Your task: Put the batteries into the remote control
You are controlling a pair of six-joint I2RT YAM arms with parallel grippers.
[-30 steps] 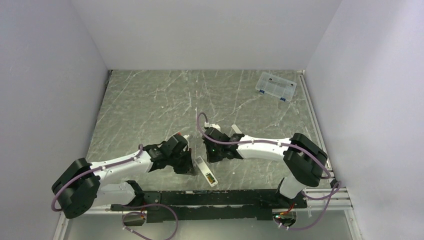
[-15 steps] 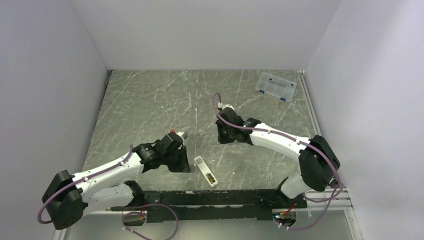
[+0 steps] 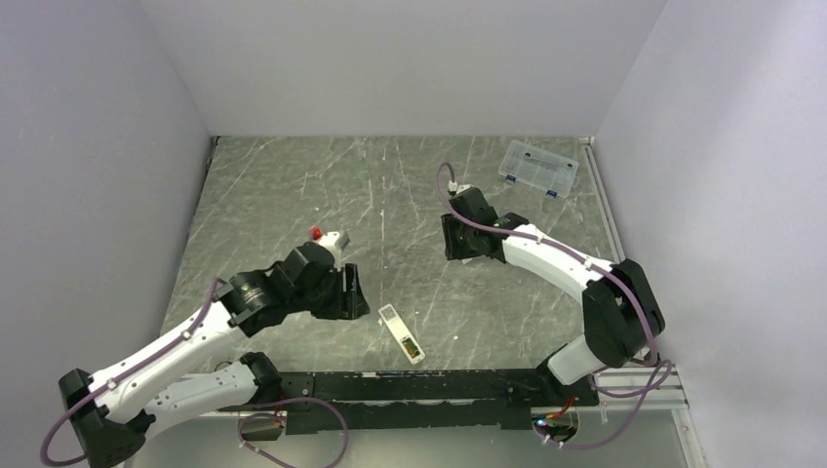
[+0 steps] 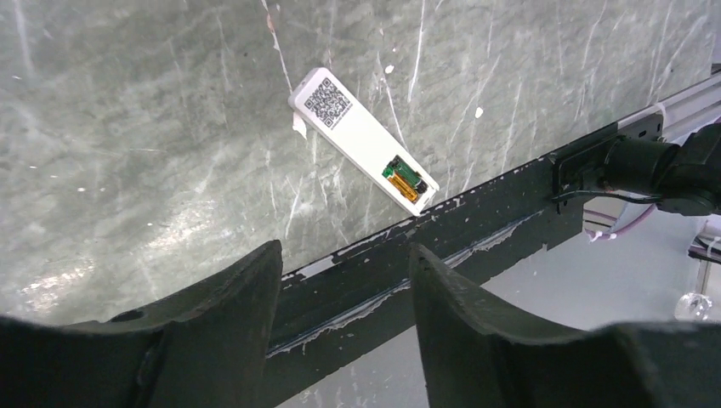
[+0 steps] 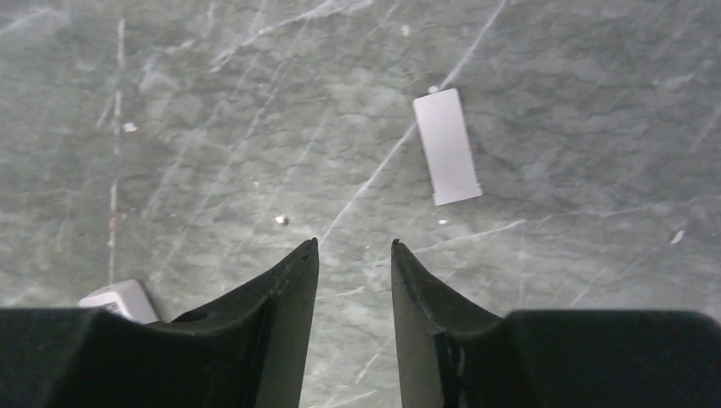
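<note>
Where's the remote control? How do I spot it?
Look at the grey marble table, near the black rail at its front edge. The remote control lies there, a slim white bar. Only it has a QR sticker and green and gold batteries in one end.

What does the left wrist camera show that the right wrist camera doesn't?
Only the left wrist view shows the remote control lying recess-up, the batteries seated at one end, and a black rail beyond. Only the right wrist view shows a small flat white cover lying alone; a pale scrap at its lower-left edge is too cut off to name. Both show the grey marbled table and an open, empty gripper: the left gripper and the right gripper.
</note>
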